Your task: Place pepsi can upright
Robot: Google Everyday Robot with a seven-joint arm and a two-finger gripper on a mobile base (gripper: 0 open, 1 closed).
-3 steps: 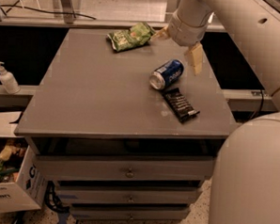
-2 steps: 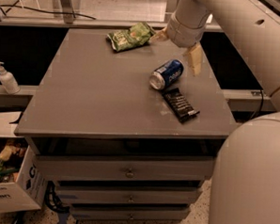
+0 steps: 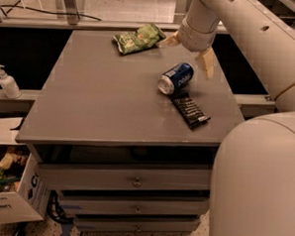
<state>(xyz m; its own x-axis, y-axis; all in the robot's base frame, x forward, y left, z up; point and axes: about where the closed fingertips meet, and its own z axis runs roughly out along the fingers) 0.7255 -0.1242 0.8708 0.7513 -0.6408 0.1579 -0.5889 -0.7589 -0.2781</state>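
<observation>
The pepsi can is dark blue with a silver end and lies on its side on the grey table, right of the middle. Its silver end faces the front left. My gripper hangs just behind and slightly above the can, with the two pale fingers spread wide apart and nothing between them. It does not touch the can.
A flat black snack bar wrapper lies right in front of the can. A green snack bag lies at the table's back edge. A soap bottle stands on a ledge at left. My arm fills the right side.
</observation>
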